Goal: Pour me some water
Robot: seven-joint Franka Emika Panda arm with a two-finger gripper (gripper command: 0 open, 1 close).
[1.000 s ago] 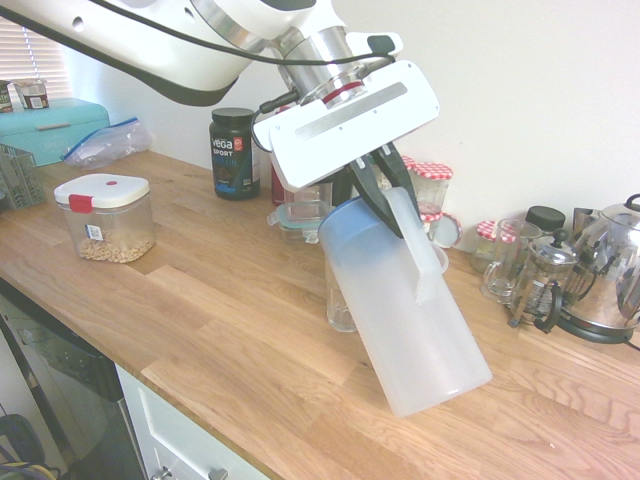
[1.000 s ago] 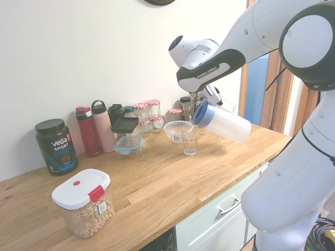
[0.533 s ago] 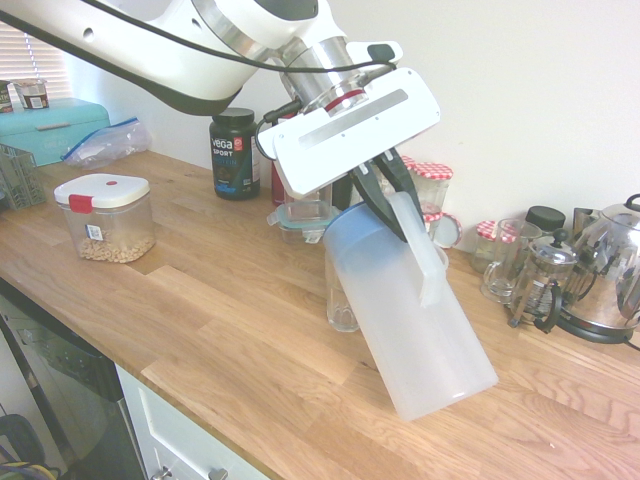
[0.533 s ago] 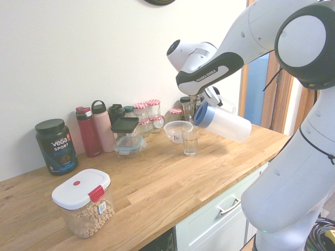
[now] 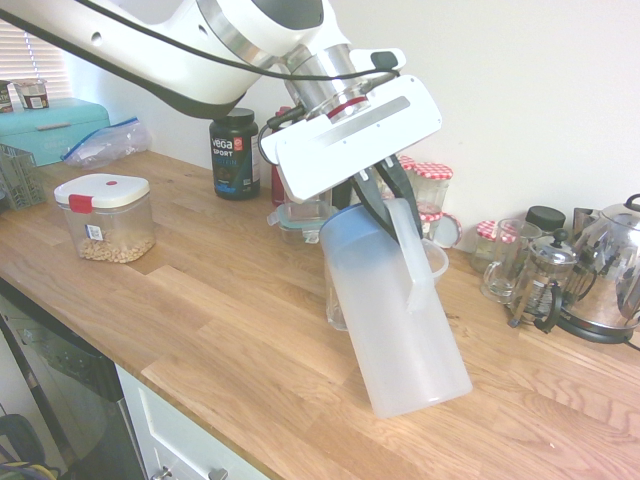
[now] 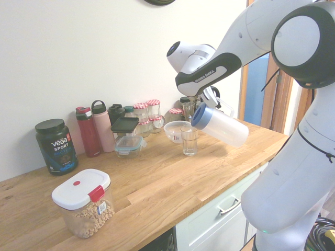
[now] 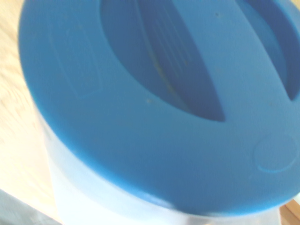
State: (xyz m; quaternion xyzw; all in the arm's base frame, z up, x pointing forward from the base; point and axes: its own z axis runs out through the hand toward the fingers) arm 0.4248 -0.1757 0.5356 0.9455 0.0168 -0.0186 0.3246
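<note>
Jaws of the gripper (image 5: 385,200) are clamping the handle of the jug (image 5: 395,315), which is hanging tilted above the table (image 5: 200,300), its blue lid (image 6: 199,115) leaning over the drinking glass (image 6: 190,140).

Bright, even daylight in both exterior views; pale wall (image 5: 540,90) near overexposed. Soft shadows on the wooden counter (image 5: 200,310). Slight wide-angle bowing at edges. Wrist view blurred, filled by the blue lid (image 7: 159,103).
</note>
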